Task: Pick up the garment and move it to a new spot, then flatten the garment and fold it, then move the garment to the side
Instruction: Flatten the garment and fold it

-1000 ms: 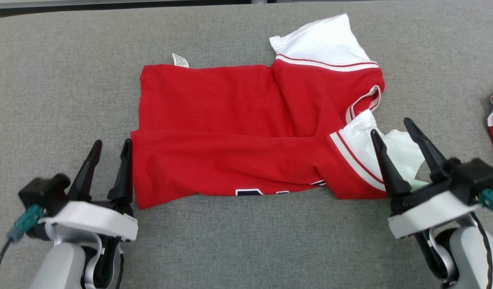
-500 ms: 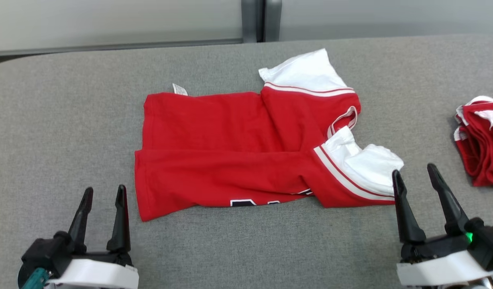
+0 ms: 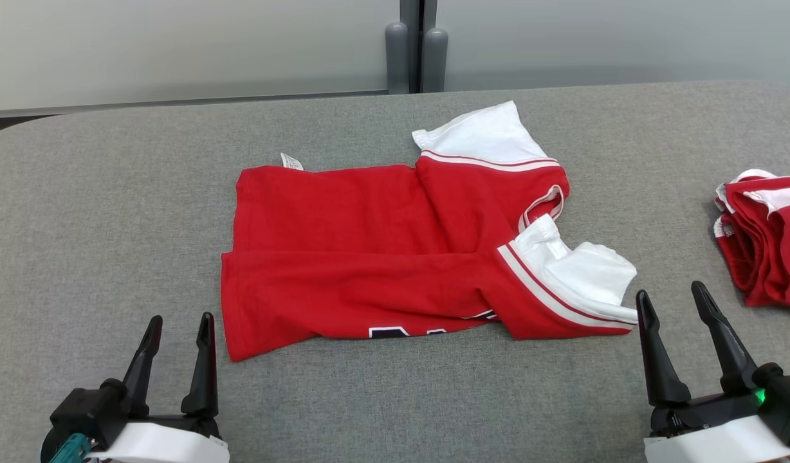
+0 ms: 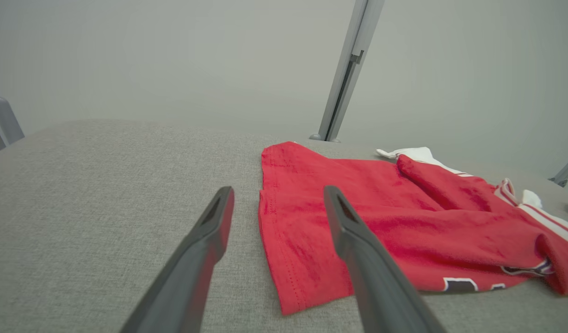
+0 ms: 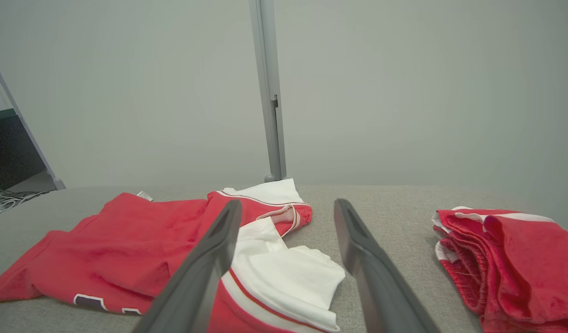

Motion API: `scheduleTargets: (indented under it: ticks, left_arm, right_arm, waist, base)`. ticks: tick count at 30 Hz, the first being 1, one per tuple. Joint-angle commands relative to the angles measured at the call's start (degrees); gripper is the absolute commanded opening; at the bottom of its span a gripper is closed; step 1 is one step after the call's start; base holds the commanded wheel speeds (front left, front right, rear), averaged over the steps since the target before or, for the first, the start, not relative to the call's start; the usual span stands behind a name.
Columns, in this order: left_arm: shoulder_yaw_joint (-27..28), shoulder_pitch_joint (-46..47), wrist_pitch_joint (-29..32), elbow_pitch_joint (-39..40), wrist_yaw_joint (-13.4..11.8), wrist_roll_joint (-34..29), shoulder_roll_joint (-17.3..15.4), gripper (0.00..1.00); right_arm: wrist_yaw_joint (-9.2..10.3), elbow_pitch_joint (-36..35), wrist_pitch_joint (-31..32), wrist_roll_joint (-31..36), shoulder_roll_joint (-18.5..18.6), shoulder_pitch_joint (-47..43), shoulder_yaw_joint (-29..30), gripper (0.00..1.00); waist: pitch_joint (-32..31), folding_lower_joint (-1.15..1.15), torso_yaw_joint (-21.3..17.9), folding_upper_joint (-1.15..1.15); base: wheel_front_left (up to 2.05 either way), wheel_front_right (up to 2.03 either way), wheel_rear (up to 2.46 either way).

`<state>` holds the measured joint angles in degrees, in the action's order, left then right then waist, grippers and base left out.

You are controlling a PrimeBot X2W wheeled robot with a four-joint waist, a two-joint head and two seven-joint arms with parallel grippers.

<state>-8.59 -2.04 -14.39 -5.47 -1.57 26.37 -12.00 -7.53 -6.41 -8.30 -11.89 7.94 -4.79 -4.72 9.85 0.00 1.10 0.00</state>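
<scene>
The shirt [image 3: 382, 257] lies mid-frame on the grey counter [image 3: 112, 225], its lower half doubled over the upper, with the hem [image 3: 231, 270] at the left. One white sleeve [image 3: 478, 132] points to the upper right and the other [image 3: 585, 273] is rumpled at the lower right. The left claw [image 3: 181, 318] stands wide and empty at the lower left, just short of the shirt's lower-left corner. The right claw [image 3: 669, 290] is also wide and empty, its tips just beside the rumpled sleeve. A pile [image 3: 765, 238] of red clothes sits apart at the right edge. The next fold seems due. It would go best if that rumpled sleeve were first laid flat inside the outline, both layers pinched together at each end, and the two claws carried level, clear of the pile.
</scene>
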Motion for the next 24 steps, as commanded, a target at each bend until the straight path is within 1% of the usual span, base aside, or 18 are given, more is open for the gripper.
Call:
scheduleTargets:
  ticks: [1,3,8,15,21,22,23,24]
  left_arm:
    - [0.01,0.9,-0.12,-0.13,0.17,0.16,-0.25,1.0]
    - [-0.33,1.59,0.47,-0.97,0.46,0.54,-0.2,1.0]
    - [-1.19,4.13,2.13,-4.74,2.43,2.37,0.4,1.0]
    - [-1.38,7.74,4.73,-12.52,4.82,6.52,1.87,1.0]
    - [-1.72,10.31,6.4,-17.28,6.39,9.44,2.89,1.0]
    - [-1.8,10.64,6.53,-17.65,6.75,10.09,3.22,0.87]
    - [-2.08,10.89,6.33,-18.03,7.0,10.01,3.09,0.39]
    - [-2.47,10.81,6.53,-18.35,7.29,10.4,3.13,0.0]
  right_arm:
    - [0.09,-0.08,0.28,-0.17,0.23,-0.05,-0.04,1.0]
    - [0.09,0.64,0.58,-0.39,0.4,0.09,0.13,1.0]
    - [0.09,4.52,0.94,-1.32,0.62,0.59,0.76,1.0]
    - [0.09,13.29,-0.04,-2.95,1.26,4.81,-1.1,1.0]
    - [0.08,19.81,-0.45,-4.71,1.7,9.25,-2.86,1.0]
    - [0.08,20.72,-0.18,-5.18,1.84,9.85,-3.28,1.0]
    - [0.08,21.53,-0.13,-5.34,2.03,10.44,-3.88,1.0]
    - [0.08,21.95,-0.35,-5.79,2.05,11.07,-4.32,1.0]
  waist:
    - [0.08,0.0,-0.01,0.0]
    - [0.5,0.0,-0.13,0.0]
    - [2.6,0.0,-0.1,0.0]
    - [5.79,0.0,-0.92,0.0]
    - [8.05,0.0,-0.61,0.0]
    - [8.41,0.0,-0.48,0.0]
    - [8.65,0.0,-0.37,0.0]
    - [8.92,0.0,-0.3,0.0]
  base:
    - [0.0,0.0,0.0]
    - [0.0,0.0,0.0]
    - [0.0,0.0,0.0]
    - [0.0,0.0,0.0]
    - [0.0,0.0,0.0]
    - [0.0,0.0,0.0]
    - [0.0,0.0,0.0]
    - [0.0,0.0,0.0]
